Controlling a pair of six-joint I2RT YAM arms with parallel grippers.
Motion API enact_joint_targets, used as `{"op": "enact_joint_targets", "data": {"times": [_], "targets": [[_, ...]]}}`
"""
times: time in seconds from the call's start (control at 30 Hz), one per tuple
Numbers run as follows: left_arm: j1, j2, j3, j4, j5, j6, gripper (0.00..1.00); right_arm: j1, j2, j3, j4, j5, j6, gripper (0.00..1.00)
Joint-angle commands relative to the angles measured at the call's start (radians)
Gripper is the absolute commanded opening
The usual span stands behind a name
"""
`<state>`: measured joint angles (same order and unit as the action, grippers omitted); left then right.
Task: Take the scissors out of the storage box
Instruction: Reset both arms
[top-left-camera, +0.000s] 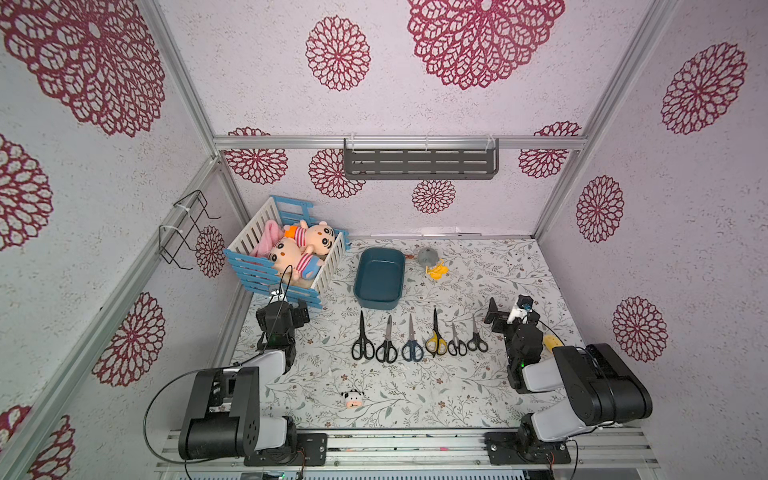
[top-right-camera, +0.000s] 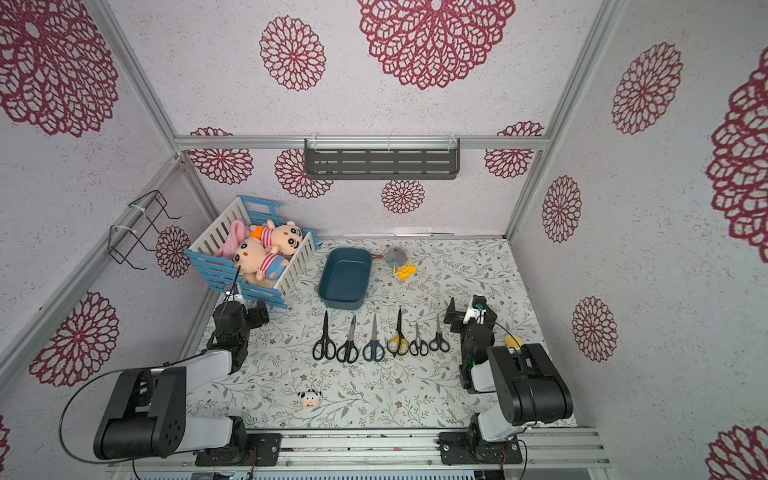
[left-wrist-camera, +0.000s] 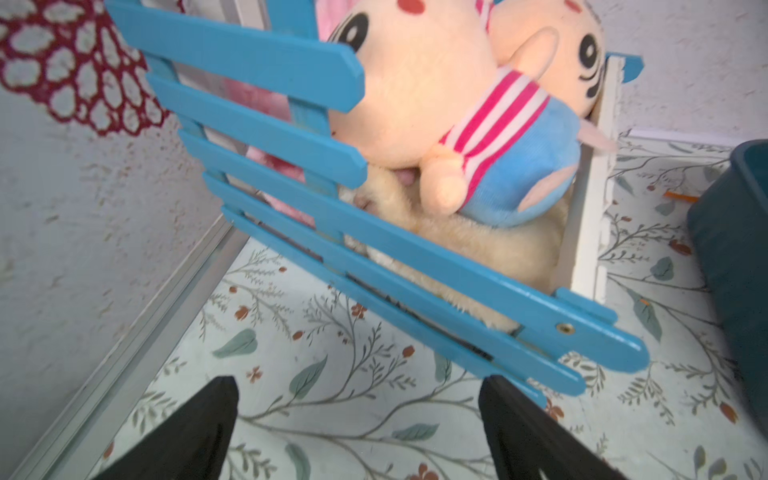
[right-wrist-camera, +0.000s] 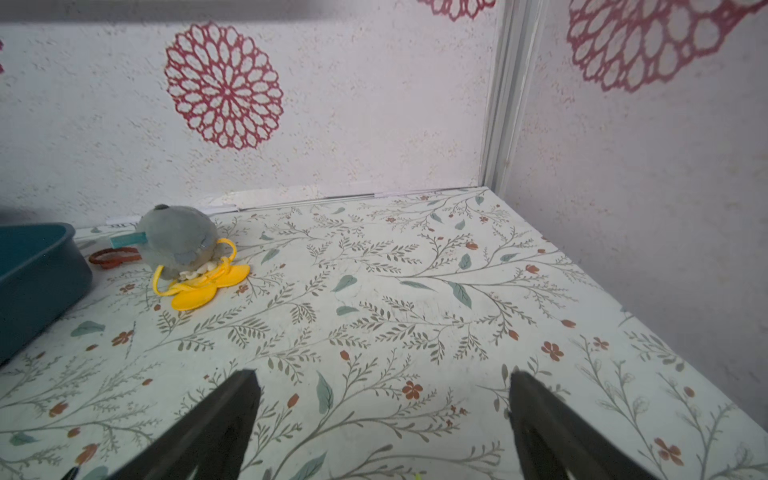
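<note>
Both top views are showing the scissors (top-left-camera: 410, 330) lying in a row on the floral surface (top-left-camera: 457, 395), outside the storage box (top-left-camera: 380, 276) and just in front of it. Neither wrist view is catching them. The left claw (left-wrist-camera: 357, 386) is gaping wide beside the slatted crate (left-wrist-camera: 291, 174). The right claw (right-wrist-camera: 382, 378) is spreading wide over bare surface, facing a grey plush toy (right-wrist-camera: 178, 237) near the box's corner.

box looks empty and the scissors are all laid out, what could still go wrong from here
The open left gripper sits close to the slatted crate; a careless swing might knock it.
The open right gripper is beside the end pair of scissors; moving inward could sweep the row.
The yellow pair and its small neighbour lie nearly touching, so they could snag.
</note>
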<state>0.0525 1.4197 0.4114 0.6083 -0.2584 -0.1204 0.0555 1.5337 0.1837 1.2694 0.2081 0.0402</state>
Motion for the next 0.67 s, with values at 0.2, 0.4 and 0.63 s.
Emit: {"op": "enact_joint_targets", "data": {"times": [0.2,0.4,0.63], "targets": [[0.032,0.131,-0.018,0.318,0.064,0.031,0.97,0.007,-0.003,0.012,0.091,-0.003,-0.023,0.99],[0.044,0.125,0.005,0.266,0.072,0.019,0.97,0.009,-0.003,0.012,0.090,0.000,-0.025,0.99],[0.071,0.125,0.013,0.247,0.126,-0.006,0.97,0.012,-0.003,0.013,0.090,0.006,-0.026,0.99]]}}
